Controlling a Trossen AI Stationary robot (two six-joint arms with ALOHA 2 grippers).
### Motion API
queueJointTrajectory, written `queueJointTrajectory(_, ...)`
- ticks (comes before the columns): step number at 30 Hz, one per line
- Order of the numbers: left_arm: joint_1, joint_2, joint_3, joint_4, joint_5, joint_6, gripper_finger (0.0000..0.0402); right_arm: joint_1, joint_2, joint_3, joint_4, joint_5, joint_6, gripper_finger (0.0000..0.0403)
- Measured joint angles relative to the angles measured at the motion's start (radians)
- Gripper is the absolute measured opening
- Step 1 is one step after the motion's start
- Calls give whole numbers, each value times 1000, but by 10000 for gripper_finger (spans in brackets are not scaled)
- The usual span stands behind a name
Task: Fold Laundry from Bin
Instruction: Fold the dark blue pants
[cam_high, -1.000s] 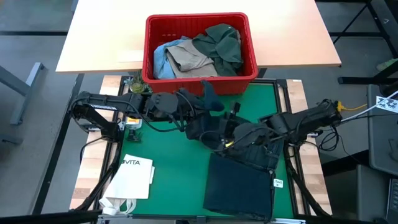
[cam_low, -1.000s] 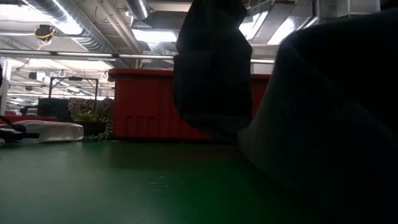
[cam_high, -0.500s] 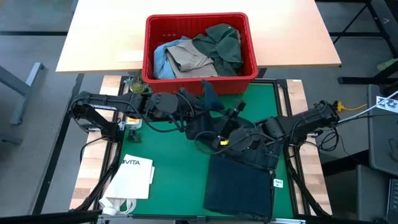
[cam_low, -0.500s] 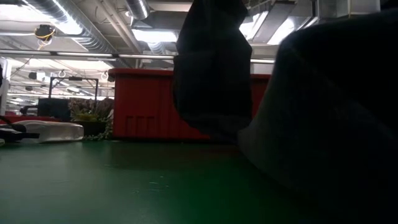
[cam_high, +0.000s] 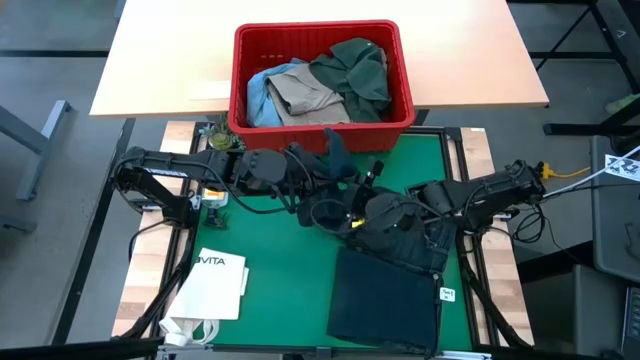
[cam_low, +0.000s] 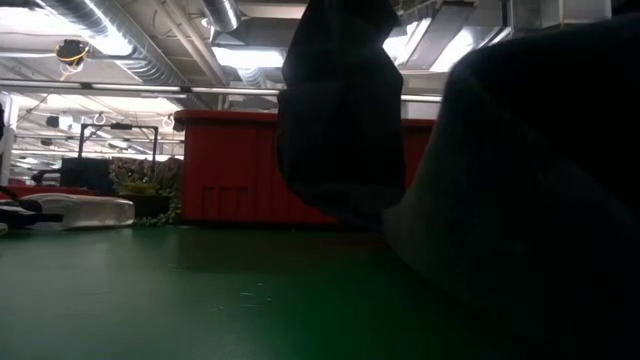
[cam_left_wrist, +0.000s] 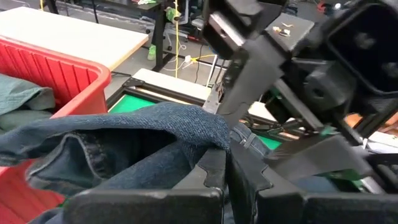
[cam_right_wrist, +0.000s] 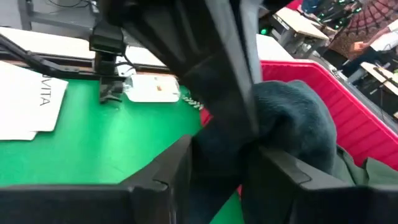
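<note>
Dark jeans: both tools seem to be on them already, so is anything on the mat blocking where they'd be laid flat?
Nothing visible blocks the bare green mat left of the dark jeans. The white VITA bag lies near that side's front corner. The left tool pinches the denim; the right tool is open around it.

green mat (cam_high: 270, 265) | dark trousers (cam_high: 388, 300) | VITA bag (cam_high: 212, 283)

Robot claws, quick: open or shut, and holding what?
Left gripper: shut on the dark denim garment.
Right gripper: open around the same dark garment.
</note>
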Motion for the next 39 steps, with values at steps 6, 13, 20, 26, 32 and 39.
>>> queueJointTrajectory(6,-6,0,0,1,4,0,0,-24,0,0,26,-24,-99,144)
queueJointTrajectory(13,-9,0,0,-5,42,61,24,-24,0,0,20,-79,-188,29)
queueJointTrajectory(20,-10,-4,0,-4,92,99,104,-25,-25,0,-18,-171,-238,32)
queueJointTrajectory(26,-9,-77,0,-77,82,202,135,-24,-81,0,-135,-327,-253,9)
queueJointTrajectory(32,-9,-155,0,-198,73,131,137,-22,-107,0,-227,-552,-268,25)
queueJointTrajectory(39,-10,-151,-23,-490,80,-158,137,-22,-107,0,-290,-838,-319,9)
